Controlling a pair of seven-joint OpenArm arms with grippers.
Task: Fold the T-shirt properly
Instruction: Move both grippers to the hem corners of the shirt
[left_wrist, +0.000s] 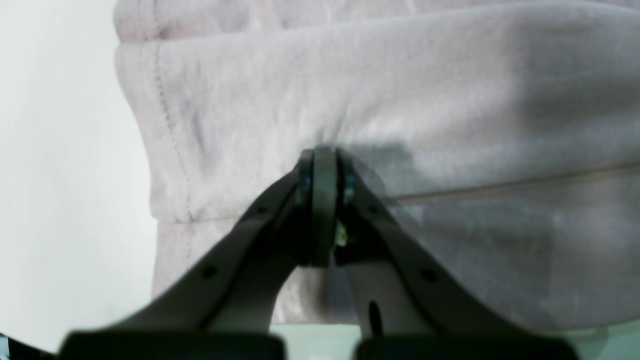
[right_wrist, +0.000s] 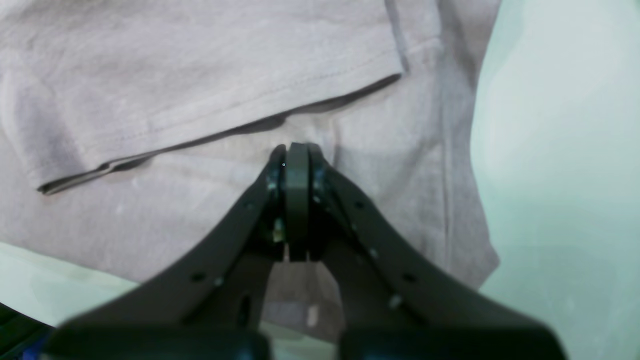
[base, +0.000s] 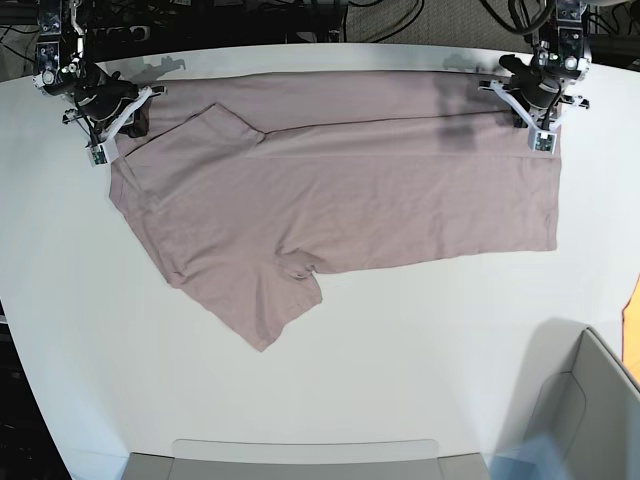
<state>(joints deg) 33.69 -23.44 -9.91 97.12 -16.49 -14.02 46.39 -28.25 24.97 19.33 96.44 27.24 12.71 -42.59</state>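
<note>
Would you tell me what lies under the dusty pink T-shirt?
The white table shows all around the dusty pink short-sleeved T-shirt; whatever is directly beneath the cloth is covered.

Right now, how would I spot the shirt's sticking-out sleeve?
Start at the big white table; the pink-mauve T-shirt lies spread across its far half. Follow the shirt's near edge toward the right claw's side: the sleeve is the only flap poking toward the front.

Matt cotton T-shirt (base: 340, 200); smooth white table (base: 400, 340).
</note>
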